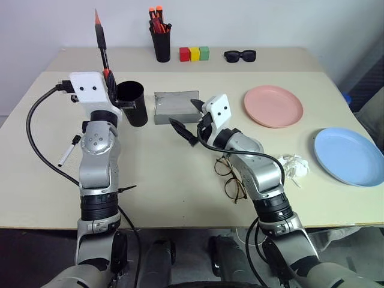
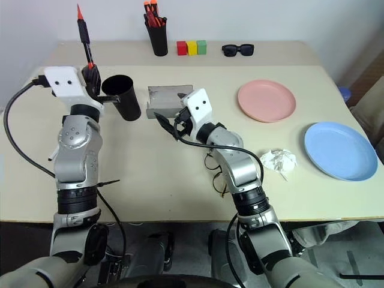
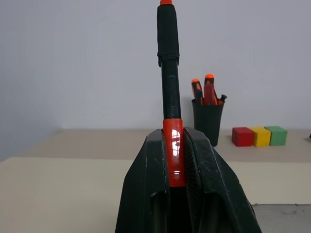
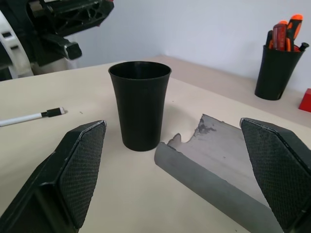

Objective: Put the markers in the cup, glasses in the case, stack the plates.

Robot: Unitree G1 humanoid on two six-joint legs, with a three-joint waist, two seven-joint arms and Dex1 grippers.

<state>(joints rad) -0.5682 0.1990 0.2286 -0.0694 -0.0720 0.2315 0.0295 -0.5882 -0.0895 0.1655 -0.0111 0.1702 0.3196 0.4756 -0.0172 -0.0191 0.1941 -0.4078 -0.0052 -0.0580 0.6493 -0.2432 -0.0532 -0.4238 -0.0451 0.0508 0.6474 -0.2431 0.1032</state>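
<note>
- Thin dark wire glasses lie on the beige tabletop in the lower middle of the frame, partly hidden under the right forearm.
- Just right of them sits a crumpled white paper wad, and a light blue plate lies at the right edge, apart from the pink one.
- At the left, a white marker with a black cap lies flat on the tabletop, beside the left arm.
- Right tool hovers at the centre of the frame, its two black fingers spread wide and grasping nothing; the right wrist view has the black cup and the grey case ahead of it, between the pads.
- Left tool is raised in the upper left, clenched on the red marker, which stands upright with its black part above the fingers and an orange-red tip on top.
- Black cup stands upright just right of the left tool, empty as far as can be seen.
- Grey case lies open beside the cup, near the middle.
- Salmon pink plate lies right of centre.
- Farthest back, along the top of the frame, stand a black pen holder with orange-red pens, three blocks in red, yellow and green, and chunky black sunglasses.
</note>
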